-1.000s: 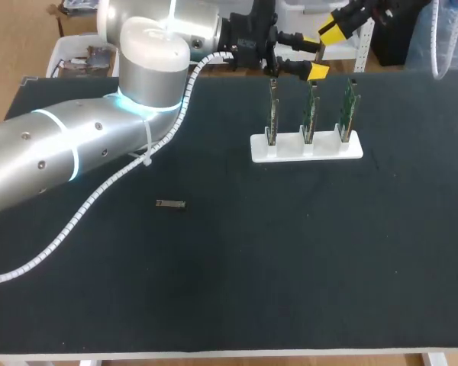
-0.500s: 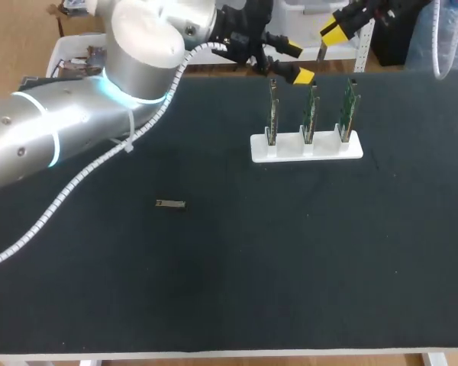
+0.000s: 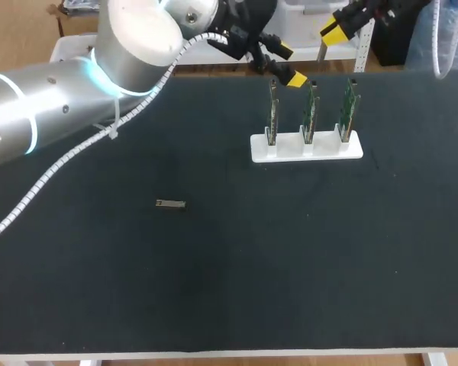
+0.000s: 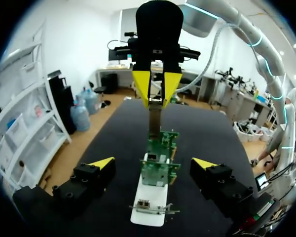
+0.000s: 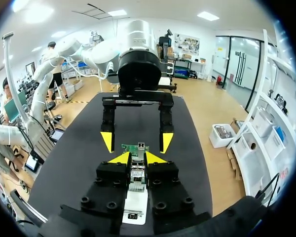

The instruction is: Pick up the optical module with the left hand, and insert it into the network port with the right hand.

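Observation:
A small metal optical module lies flat on the black table, left of centre, with neither gripper near it. My left gripper hangs open above the table's far edge, just behind the leftmost card of the white rack. In the left wrist view its gripper spans the row of green cards without touching them. My right gripper hovers behind the rack, shut on a second slim module. That module hangs from the right gripper and sits between its own fingers.
The white rack holds three upright green network cards at the back right of the table. In the right wrist view my left gripper faces me across the rack. The left arm's cable loom trails over the table's left side.
My left arm has swung back and to the left, carrying its open gripper a little leftward behind the rack. The right gripper and both modules have not moved.

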You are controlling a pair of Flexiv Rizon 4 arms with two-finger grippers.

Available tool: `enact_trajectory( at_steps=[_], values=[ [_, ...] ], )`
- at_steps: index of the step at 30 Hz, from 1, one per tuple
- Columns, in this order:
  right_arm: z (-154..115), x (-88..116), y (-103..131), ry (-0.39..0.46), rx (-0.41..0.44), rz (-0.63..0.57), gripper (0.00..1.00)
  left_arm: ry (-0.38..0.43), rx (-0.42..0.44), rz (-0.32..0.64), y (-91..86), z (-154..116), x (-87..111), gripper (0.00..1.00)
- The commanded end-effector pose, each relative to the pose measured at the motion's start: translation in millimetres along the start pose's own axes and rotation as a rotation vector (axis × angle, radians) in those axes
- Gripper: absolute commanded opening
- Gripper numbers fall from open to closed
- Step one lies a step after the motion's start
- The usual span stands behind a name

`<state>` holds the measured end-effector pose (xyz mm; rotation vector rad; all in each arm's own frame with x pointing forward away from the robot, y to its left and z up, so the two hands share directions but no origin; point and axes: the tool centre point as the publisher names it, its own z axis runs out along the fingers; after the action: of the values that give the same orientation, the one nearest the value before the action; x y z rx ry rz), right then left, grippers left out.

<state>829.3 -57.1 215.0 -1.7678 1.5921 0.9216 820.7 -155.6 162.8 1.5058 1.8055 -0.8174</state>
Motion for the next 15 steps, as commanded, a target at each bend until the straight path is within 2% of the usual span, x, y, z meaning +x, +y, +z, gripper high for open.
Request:
enact_trajectory(
  at_steps=[1,6,8,15],
  values=[
    [-0.8,-0.8,-8.2,-0.001,-0.242,-0.001,0.0,0.021,-0.031,-0.002,-11.0,-9.6,6.9,1.0],
    [-0.1,-1.0,-8.3,-0.001,-0.242,-0.001,0.0,0.006,-0.02,-0.012,-12.5,-12.9,11.2,1.0],
    [0.2,-1.2,-8.4,-0.002,-0.243,-0.001,0.0,0.024,-0.025,-0.004,-12.9,-13.0,10.6,1.0],
    [0.7,-1.8,-7.9,-0.003,-0.243,-0.003,0.0,0.008,-0.023,0.046,-13.3,-11.5,5.7,1.0]
  ],
)
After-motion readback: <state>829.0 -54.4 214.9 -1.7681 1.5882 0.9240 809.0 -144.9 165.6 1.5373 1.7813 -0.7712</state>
